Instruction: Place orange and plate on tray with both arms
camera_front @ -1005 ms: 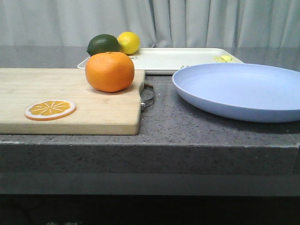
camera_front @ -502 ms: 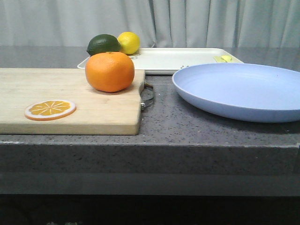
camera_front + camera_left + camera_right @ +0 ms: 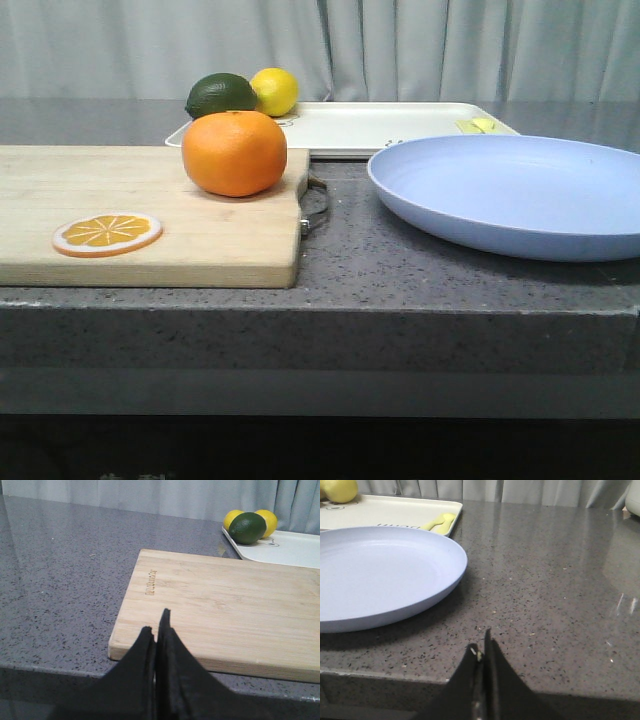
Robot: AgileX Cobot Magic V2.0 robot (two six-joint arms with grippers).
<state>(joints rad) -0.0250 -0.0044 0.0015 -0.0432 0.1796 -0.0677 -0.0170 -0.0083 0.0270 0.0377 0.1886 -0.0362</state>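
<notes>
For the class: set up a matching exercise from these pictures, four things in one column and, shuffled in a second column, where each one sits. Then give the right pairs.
Things:
1. orange
2. plate
3. lime
4. orange slice

Places:
A. far end of the scene, at the tray's left end beside the lemon
B. near left part of the cutting board
C. on the stone counter, right of the board
D. far right corner of the cutting board

Pairs: 1-D, 2-C, 3-A, 4-B
</notes>
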